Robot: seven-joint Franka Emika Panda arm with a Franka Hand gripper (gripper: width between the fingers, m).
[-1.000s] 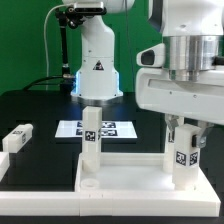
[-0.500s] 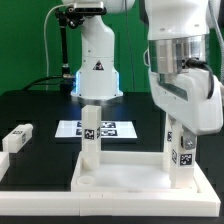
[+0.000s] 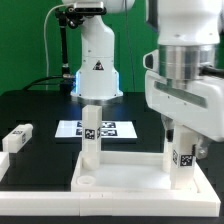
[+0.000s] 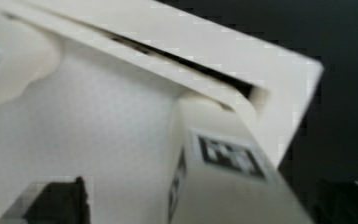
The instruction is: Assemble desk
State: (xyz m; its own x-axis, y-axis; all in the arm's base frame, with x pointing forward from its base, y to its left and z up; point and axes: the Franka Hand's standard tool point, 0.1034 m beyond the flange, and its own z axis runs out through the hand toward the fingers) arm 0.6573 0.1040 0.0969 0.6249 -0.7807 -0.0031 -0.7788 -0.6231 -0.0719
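Observation:
The white desk top lies at the front with three white legs standing upright in it. The left leg stands free. My gripper is over the top of the right leg, one finger on each side of it. In the wrist view this leg with its tag fills the middle, and a dark finger stands apart from its side with a gap between them. The gripper looks open around the leg. A fourth leg lies loose on the black table at the exterior view's left.
The marker board lies flat behind the desk top. The arm's white base stands at the back. A thin white rail runs along the exterior view's front edge of the table.
The wrist turned one way and then back around the right leg. The leg's tag sits where it did a second ago. The left leg and the loose leg have not moved.

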